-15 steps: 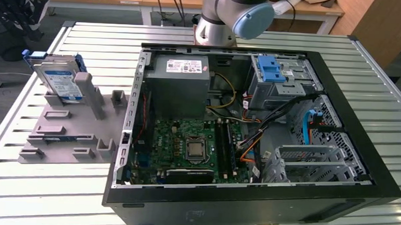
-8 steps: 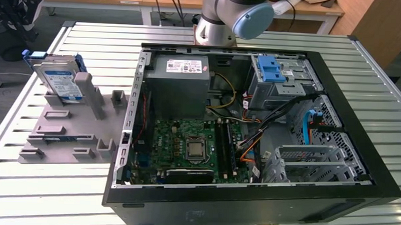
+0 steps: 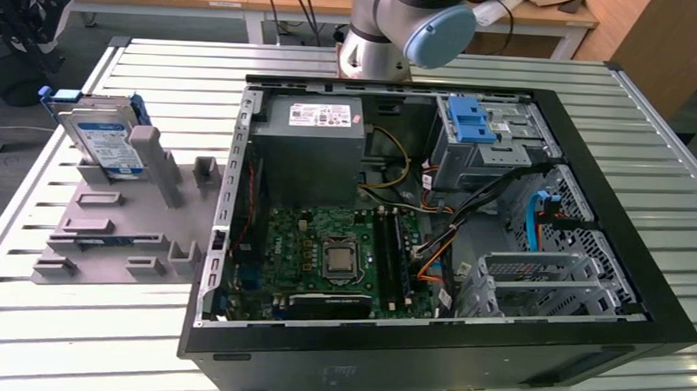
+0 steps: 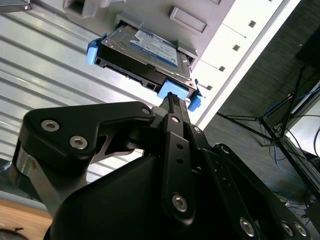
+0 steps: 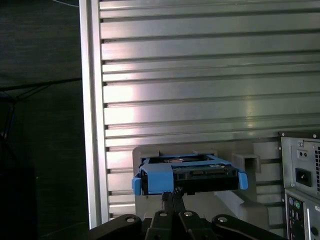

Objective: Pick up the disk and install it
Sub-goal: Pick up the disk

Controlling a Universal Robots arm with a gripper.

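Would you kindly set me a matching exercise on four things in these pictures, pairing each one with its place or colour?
Things:
1. disk
2. power supply
3. motherboard
4. latch

Descriptions:
A. green, lying flat inside the computer case
B. blue, on the metal drive cage inside the case
C. standing on edge in the grey holder, outside the case
D. grey box with a white sticker, inside the case

Pairs: 1-C, 2-D, 3-A, 4-B.
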